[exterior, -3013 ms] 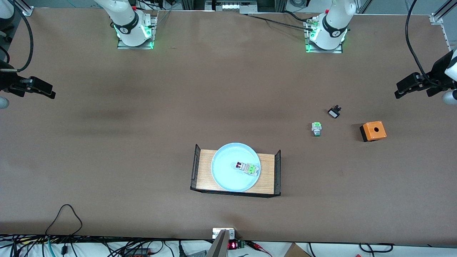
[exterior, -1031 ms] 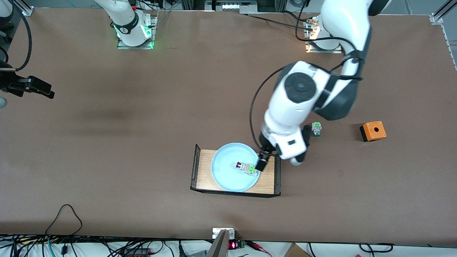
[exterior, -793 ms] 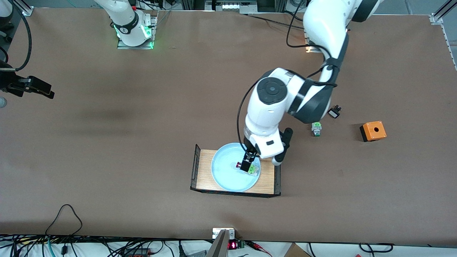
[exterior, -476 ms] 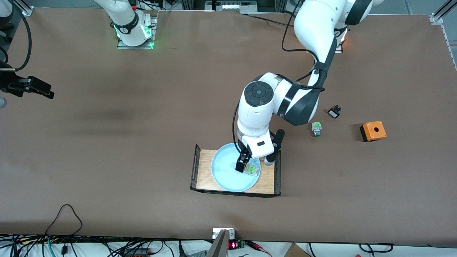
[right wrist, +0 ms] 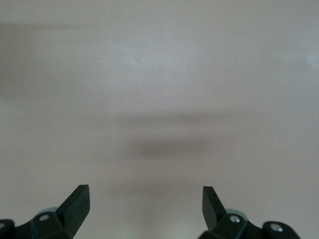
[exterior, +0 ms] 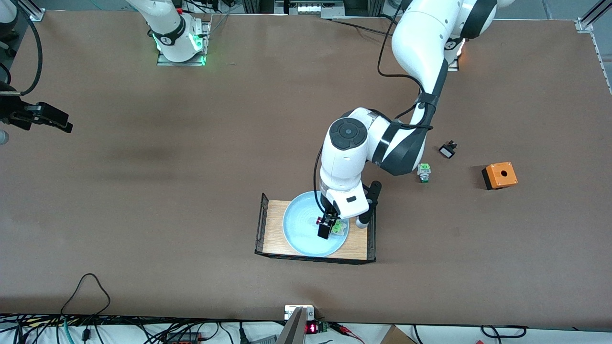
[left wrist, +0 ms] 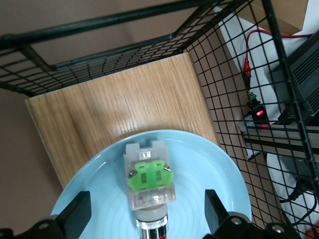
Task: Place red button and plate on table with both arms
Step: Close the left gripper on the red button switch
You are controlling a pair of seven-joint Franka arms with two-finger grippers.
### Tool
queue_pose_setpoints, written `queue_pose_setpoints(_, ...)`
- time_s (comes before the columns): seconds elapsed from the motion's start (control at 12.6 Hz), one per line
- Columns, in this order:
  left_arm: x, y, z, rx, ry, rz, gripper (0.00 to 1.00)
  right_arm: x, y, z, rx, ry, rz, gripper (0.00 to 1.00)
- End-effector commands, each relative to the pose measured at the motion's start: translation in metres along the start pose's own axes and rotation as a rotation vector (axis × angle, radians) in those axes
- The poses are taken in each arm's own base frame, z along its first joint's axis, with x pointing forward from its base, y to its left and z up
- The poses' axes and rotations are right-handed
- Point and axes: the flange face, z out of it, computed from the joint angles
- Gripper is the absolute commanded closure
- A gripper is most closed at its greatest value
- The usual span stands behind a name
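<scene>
My left hand [exterior: 328, 228] hangs over the light blue plate [exterior: 299, 234], fingers [left wrist: 75, 215] spread on either side of the red button [left wrist: 148, 188], which lies in the plate on the wooden tray [exterior: 357, 244]. My right hand [right wrist: 144, 206] waits, spread, over bare surface [exterior: 143, 191].

Surroundings of the brown work surface

Black cables [exterior: 86, 291] and a small red display [exterior: 311, 328] are seen along the near edge; aluminium framing [exterior: 590, 16] is fixed at a corner.

Counted are one light blue plate [exterior: 299, 229], one wooden tray [exterior: 276, 229], two push-buttons, the red button [exterior: 319, 221] and a green-and-silver button [exterior: 423, 172], one orange box [exterior: 500, 175], and one small black part [exterior: 448, 150].
</scene>
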Motion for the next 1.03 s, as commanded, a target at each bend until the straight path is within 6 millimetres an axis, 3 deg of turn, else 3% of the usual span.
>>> queue_pose_setpoints(0.0, -0.002, 0.005, 0.003, -0.022, 0.019, -0.007, 0.0, 0.004, -0.001, 0.001, 0.008, 0.022, 0.003, 0.0)
queue_pose_setpoints(0.24, -0.006, 0.002, 0.008, -0.018, 0.027, 0.002, 0.12, 0.006, -0.001, 0.005, 0.007, 0.018, 0.003, 0.0)
queue_pose_setpoints(0.32, -0.009, 0.002, 0.008, -0.02, 0.036, 0.007, 0.24, 0.007, -0.001, 0.006, 0.007, 0.016, 0.003, 0.0)
queue_pose_setpoints(0.48, -0.012, 0.001, 0.008, -0.021, 0.042, 0.013, 0.68, 0.007, -0.001, 0.006, 0.007, 0.015, 0.003, 0.0)
queue_pose_setpoints(0.56, -0.012, 0.001, 0.006, -0.022, 0.043, 0.015, 0.83, 0.007, -0.001, 0.006, 0.007, 0.015, 0.004, 0.0)
queue_pose_setpoints(0.63, -0.012, 0.001, 0.006, -0.017, 0.044, 0.015, 0.9, 0.007, -0.001, 0.006, 0.007, 0.013, 0.003, 0.0)
queue_pose_setpoints(0.79, -0.006, 0.005, -0.009, -0.021, 0.043, 0.009, 0.93, 0.007, -0.001, 0.006, 0.007, 0.013, 0.003, 0.0)
queue_pose_setpoints(0.95, 0.007, 0.013, -0.043, -0.031, 0.042, -0.007, 0.95, 0.006, -0.001, 0.006, 0.007, 0.01, 0.004, 0.0)
